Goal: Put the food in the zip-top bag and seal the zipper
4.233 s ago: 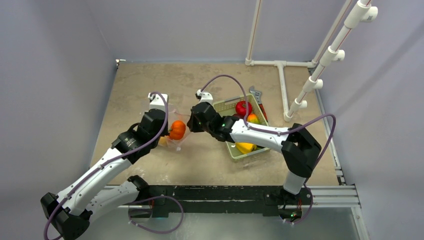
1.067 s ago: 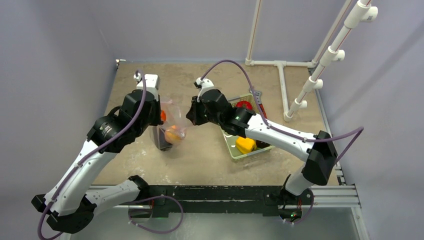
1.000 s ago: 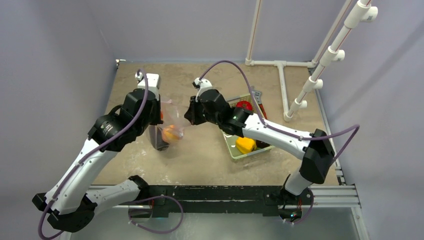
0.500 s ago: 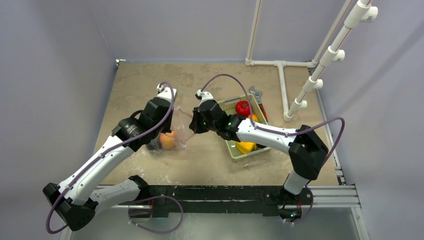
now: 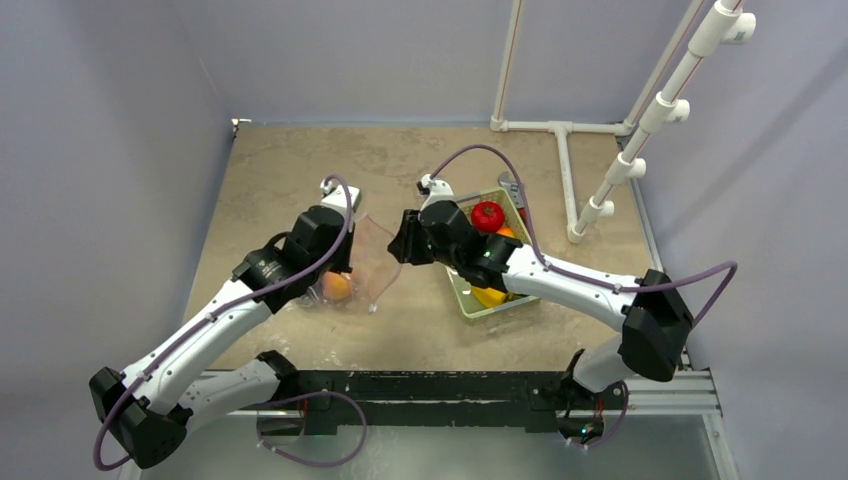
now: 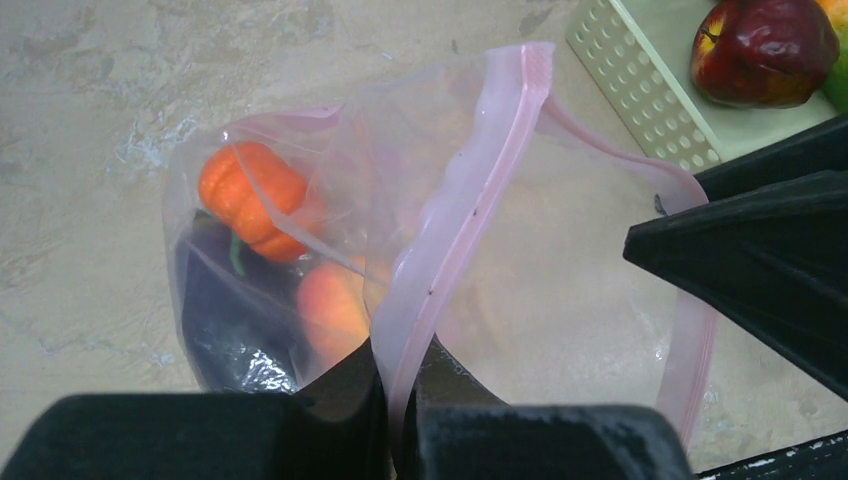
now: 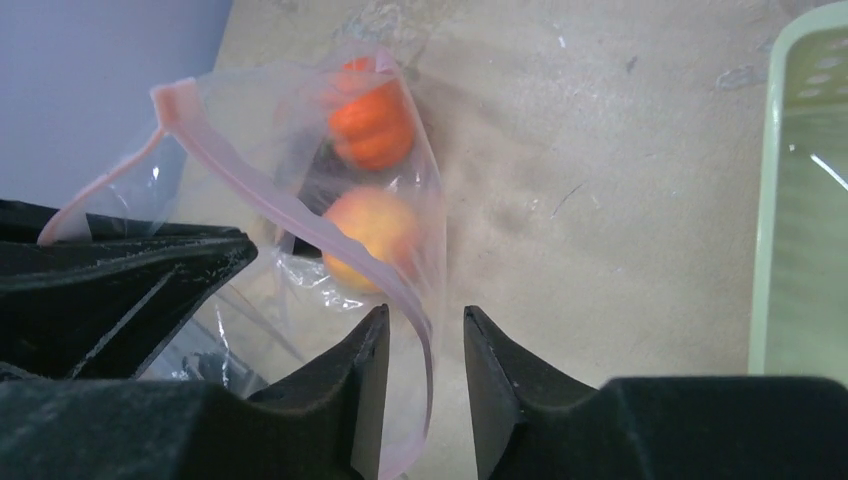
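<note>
1. Left gripper [image 6: 400, 368] — jaws closed on the zipper [image 6: 470, 190], pinching one pink strip at the mouth of the bag [image 6: 570, 290].
2. Right gripper [image 7: 425, 318] — jaws parted; the zipper's other strip hangs loose in the gap, not clamped.
3. Both grippers stand left of the basket [image 5: 462, 300]; the right one is just beside its left wall.
4. Bag: left of the basket and apart from it, mouth gaping, the two strips not pressed together.
5. Inside the bag, at the end far from the basket: orange piece [image 6: 250, 195], peach [image 6: 330, 305], dark piece [image 6: 225, 330].
6. Inside the basket: red fruit [image 5: 487, 215], yellow pepper [image 5: 490, 296].
</note>
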You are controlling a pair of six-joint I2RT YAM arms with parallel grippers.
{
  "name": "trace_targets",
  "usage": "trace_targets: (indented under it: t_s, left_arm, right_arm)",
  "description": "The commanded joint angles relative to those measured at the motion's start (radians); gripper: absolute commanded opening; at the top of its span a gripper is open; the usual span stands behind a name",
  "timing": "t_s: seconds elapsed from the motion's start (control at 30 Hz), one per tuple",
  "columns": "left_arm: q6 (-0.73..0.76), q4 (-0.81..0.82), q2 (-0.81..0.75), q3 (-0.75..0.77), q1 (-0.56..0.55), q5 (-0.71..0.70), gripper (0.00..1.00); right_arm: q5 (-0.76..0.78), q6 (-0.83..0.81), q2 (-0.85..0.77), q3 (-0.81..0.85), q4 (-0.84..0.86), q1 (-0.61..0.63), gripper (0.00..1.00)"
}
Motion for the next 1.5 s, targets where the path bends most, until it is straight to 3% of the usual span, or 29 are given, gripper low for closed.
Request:
trace_targets:
  t_s: [0.0, 0.43, 0.67, 1.0, 1.47]
  left_arm:
    - [-0.019, 0.079, -0.051, -0.045, 0.003, 0.012, 0.00]
    - [0.002, 0.135, -0.075, -0.116, 0.002, 0.008, 0.00]
    - [0.006, 0.131, -0.084, -0.116, 0.002, -0.019, 0.00]
    - [0.008, 0.132, -0.099, -0.120, 0.002, -0.023, 0.00]
    - [0.010, 0.134, -0.099, -0.120, 0.002, -0.015, 0.00]
  right_arm:
    - [0.057, 0.007, -0.034, 0.060, -0.058, -0.005, 0.41]
    - [0.267, -0.010, -0.130, 0.156, -0.306, -0.062, 0.77]
    - [0.287, -0.070, -0.135, 0.111, -0.300, -0.172, 0.93]
    - [0.212, -0.171, -0.022, 0.049, -0.221, -0.316, 0.99]
    - [0.170, -0.208, 0.136, 0.009, -0.156, -0.359, 0.99]
